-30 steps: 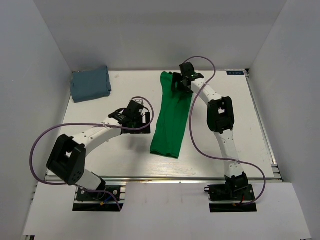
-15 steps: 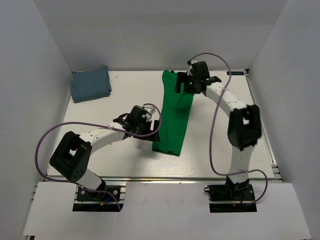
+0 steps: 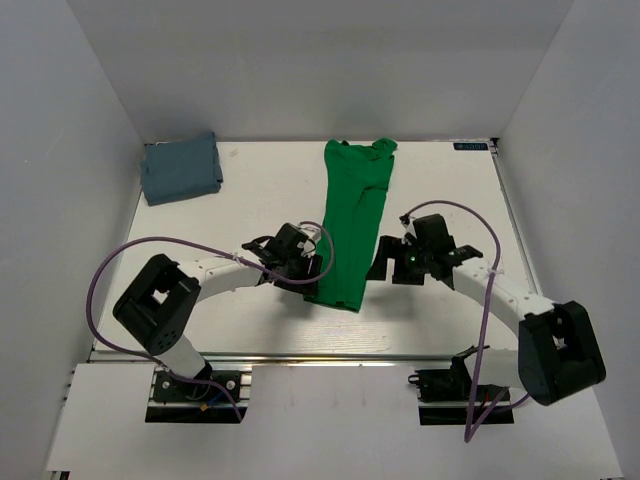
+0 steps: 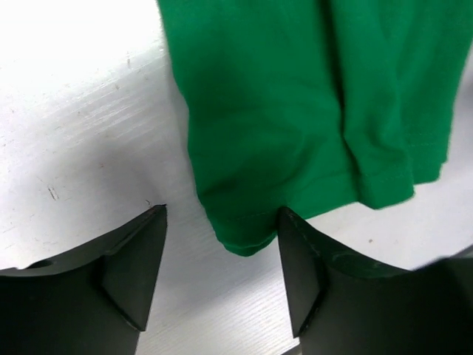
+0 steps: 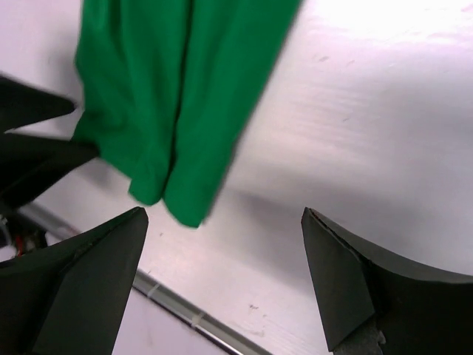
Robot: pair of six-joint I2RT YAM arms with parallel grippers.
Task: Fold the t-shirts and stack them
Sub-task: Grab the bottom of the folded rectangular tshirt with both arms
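While the grey shirt [image 3: 181, 168] lay folded at the far left corner of the table [image 3: 255, 195], the left gripper [image 3: 310, 272] stood low at the near left corner of the green shirt [image 3: 350, 215]. In the left wrist view its fingers [image 4: 133, 266] were spread. The hem corner lay on the table between them, unpinched, with the right fingertip just beside the hem. The green shirt, folded lengthwise into a narrow strip, ran from the far edge at mid-table towards the near edge. The right gripper [image 3: 382, 266] stood just right of the strip's near end. Its fingers [image 5: 96, 274] were spread wide and held nothing, with the hem ahead of them.
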